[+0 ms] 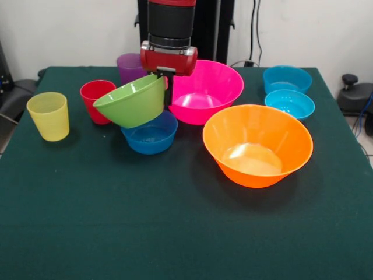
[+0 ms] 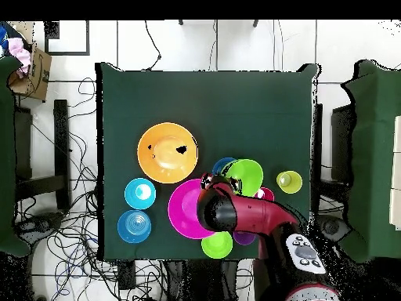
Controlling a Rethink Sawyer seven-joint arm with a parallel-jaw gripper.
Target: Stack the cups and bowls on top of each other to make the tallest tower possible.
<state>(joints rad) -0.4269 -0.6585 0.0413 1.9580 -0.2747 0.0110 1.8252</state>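
Fingers [image 1: 167, 87] apparently clamp green bowl [image 1: 133, 101] by its rim (tilted) above blue bowl [image 1: 151, 134].

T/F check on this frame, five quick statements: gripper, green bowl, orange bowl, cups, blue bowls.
1. The gripper holds a green bowl by its rim, tilted and lifted off the table. True.
2. The orange bowl has another bowl nested in it. False: it sits empty, upright, alone on the table.
3. The yellow cup is upright, apart from the red cup. True.
4. The held green bowl hangs over the pink bowl. False: it hangs over a blue bowl beside the pink one.
5. The overhead view shows a second green bowl near the robot's base. True.
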